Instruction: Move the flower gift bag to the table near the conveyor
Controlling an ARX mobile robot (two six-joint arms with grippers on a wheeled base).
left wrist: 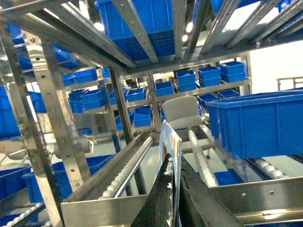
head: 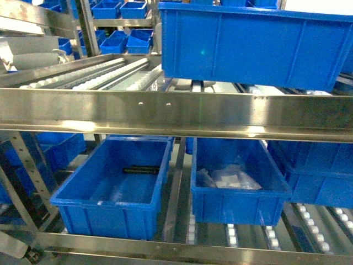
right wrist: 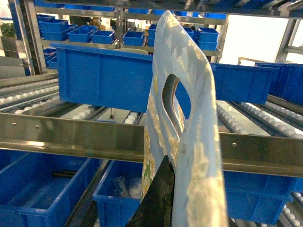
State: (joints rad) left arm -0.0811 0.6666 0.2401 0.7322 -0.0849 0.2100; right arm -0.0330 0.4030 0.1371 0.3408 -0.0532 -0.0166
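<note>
- Clearly, the right gripper (right wrist: pixel 163 198) pinches the flower gift bag (right wrist: pixel 182 137) near its upper edge, holding it upright before the conveyor (right wrist: pixel 71 135).
- Likewise the left gripper (left wrist: pixel 173 189) clamps a thin bag edge.
- Beyond, blue bins (head: pixel 118 185) sit on the rollers.

The conveyor (head: pixel 165 113) frame is brushed stainless steel, shiny with smeared reflections; its rollers (head: pixel 105 74) are smooth white plastic. Blue bins (head: pixel 116 187) are glossy moulded plastic. The gift bag (right wrist: pixel 189 142) looks glossy, slightly crinkled, flower-printed.
</note>
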